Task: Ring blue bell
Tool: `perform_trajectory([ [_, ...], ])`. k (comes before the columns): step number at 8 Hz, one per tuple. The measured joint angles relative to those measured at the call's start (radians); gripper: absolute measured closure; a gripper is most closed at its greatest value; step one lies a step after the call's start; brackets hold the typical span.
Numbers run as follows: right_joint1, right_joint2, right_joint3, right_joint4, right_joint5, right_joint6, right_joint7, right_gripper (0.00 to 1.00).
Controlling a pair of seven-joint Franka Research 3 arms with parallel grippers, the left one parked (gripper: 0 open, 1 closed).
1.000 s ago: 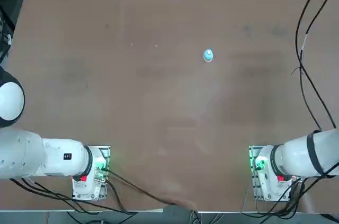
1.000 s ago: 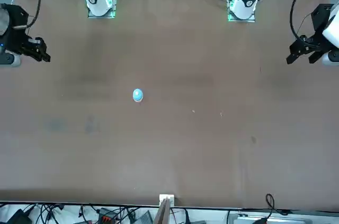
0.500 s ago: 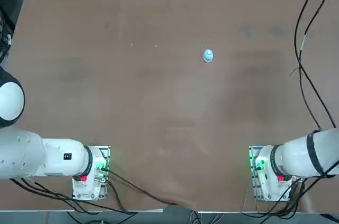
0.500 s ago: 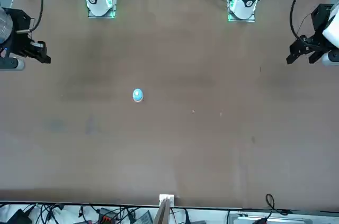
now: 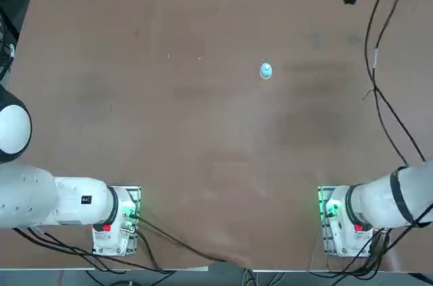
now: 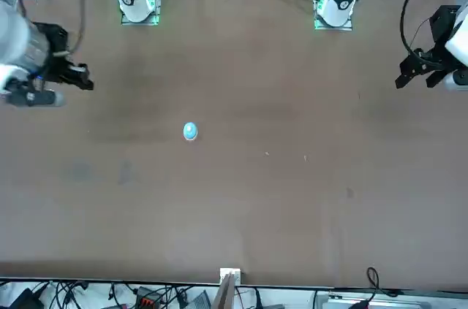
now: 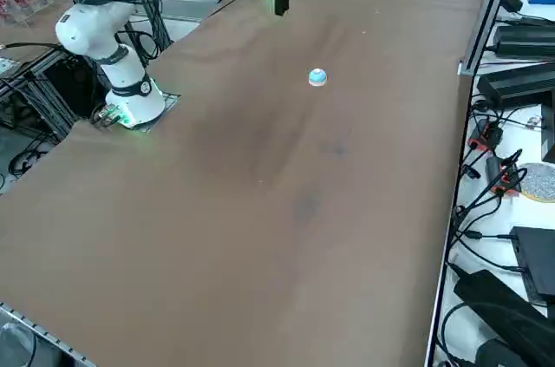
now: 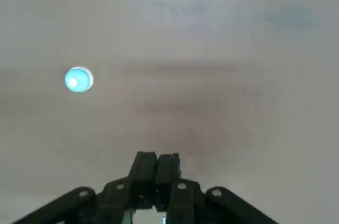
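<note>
A big brown table [image 5: 169,130] is seen, nearly bare. The right arm's white base [image 5: 352,215] is fixed at the near edge of the table. The right gripper [image 6: 82,81] is held up in the air over the right side of the table, well apart from the bell. Its two black fingers [image 8: 145,168] are pressed together, and nothing is held between them. The blue bell [image 5: 265,71] is sat alone on the table, out toward the far middle, with a whitish spot on top.
</note>
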Motion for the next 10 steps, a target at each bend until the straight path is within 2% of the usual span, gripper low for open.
perform_trajectory([
  [5, 0.191, 0.196, 0.005, -0.043, 0.046, 0.245, 0.158, 0.99],
  [8, 0.282, 0.231, 0.005, -0.157, 0.048, 0.463, 0.256, 0.99],
  [10, 0.311, 0.237, 0.005, -0.242, 0.048, 0.582, 0.284, 0.99],
])
